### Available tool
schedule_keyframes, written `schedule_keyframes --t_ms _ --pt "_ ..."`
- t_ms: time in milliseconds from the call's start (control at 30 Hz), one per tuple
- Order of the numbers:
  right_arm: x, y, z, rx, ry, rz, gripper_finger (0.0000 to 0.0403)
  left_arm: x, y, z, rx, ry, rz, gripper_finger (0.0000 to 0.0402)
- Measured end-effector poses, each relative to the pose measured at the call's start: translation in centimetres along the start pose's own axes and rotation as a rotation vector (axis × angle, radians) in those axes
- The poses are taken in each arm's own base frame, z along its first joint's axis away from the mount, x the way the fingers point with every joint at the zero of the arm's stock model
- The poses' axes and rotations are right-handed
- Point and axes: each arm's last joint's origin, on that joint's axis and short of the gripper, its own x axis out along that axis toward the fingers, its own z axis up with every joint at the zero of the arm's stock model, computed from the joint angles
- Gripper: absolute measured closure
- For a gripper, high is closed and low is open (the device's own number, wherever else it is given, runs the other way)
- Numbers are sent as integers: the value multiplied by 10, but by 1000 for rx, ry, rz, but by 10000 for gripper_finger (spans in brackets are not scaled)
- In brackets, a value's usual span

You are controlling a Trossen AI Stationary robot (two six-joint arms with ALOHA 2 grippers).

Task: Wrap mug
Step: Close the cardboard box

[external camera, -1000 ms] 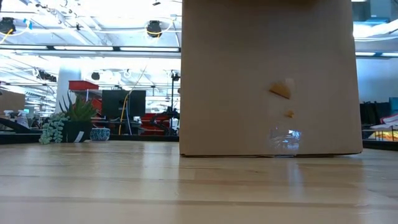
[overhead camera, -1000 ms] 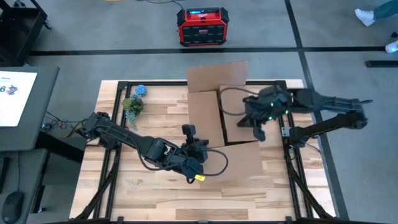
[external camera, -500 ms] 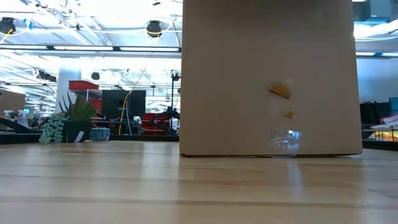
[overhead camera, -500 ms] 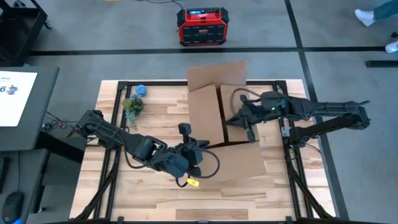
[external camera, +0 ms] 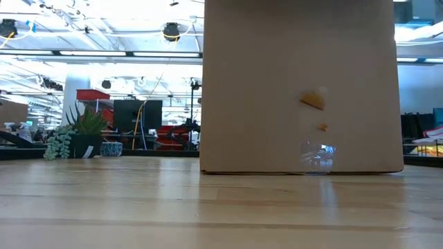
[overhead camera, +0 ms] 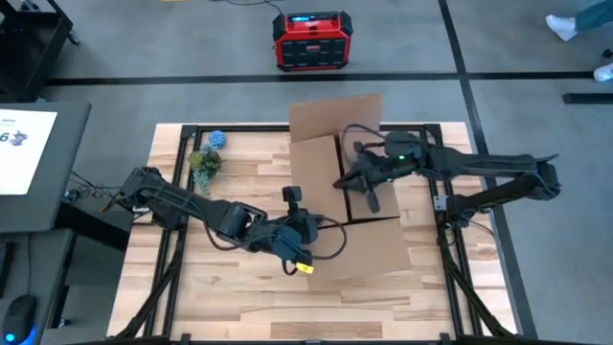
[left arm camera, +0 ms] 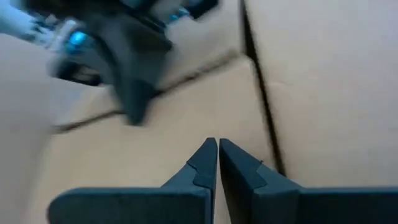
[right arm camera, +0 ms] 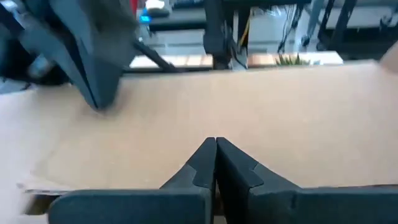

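A cardboard box (overhead camera: 345, 187) stands mid-table with its left and right flaps folded in and its near and far flaps spread, and its near wall (external camera: 297, 86) fills the low view. The mug is hidden or out of view. My right gripper (overhead camera: 349, 182) is shut over the box top, at the seam between the left flap (overhead camera: 314, 177) and the right flap. My left gripper (overhead camera: 306, 228) is shut at the box's near left corner, above the near flap (overhead camera: 369, 244). In the left wrist view the shut fingers (left arm camera: 216, 149) point at bare cardboard, with my right gripper (left arm camera: 124, 81) beyond. My right gripper's shut fingertips (left arm camera: 134, 115) come down slanting from the table's right onto the edge of a flap at the dark seam (left arm camera: 180, 78); I cannot tell whether they touch it. My left gripper points at the cardboard panel (left arm camera: 186, 112), and I cannot tell whether it touches it.
A small potted plant (overhead camera: 204, 163) and a blue object (overhead camera: 217, 139) stand at the table's far left. The box's far flap (overhead camera: 335, 115) stands up at the back. A red device (overhead camera: 309, 41) sits on the floor beyond the table. Bare wood lies along the near edge.
My right gripper has gone toward the table's left across the box top, from the right side of the box to the seam beside the left flap. My left arm swung a little toward the near edge and came back to the box's near left corner.
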Motion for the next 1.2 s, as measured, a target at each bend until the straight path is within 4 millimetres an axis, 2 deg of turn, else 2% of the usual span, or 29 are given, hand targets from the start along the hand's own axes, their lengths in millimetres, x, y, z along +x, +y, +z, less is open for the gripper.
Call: schedule_keyframes --t_ms 133,267,433,567,667,767,933,1033,1133,1200 --pt "6 -4 -7 9 53 -4 403 -29 18 0 -70 -3 164 402" --pt "4 -3 -12 27 115 1 403 -45 61 -22 -252 106 297 402" --pt "4 7 -19 49 190 50 403 -37 117 -54 -408 286 499 402" --pt "8 15 -20 39 200 84 403 -13 148 -64 -343 376 585 402" --pt "9 19 -20 34 201 96 403 3 170 -62 -288 374 617 402" --pt "9 19 -20 37 201 98 403 13 186 -51 -235 302 553 402" --pt "9 19 -20 37 201 100 403 22 192 -32 -167 14 105 402" --pt "9 20 -20 35 201 103 403 22 190 -26 -184 -85 -50 402" --pt "9 20 -20 38 202 104 403 20 190 -26 -181 -89 -51 402" --pt "9 20 -20 38 201 104 403 13 192 -26 -188 -42 95 402"
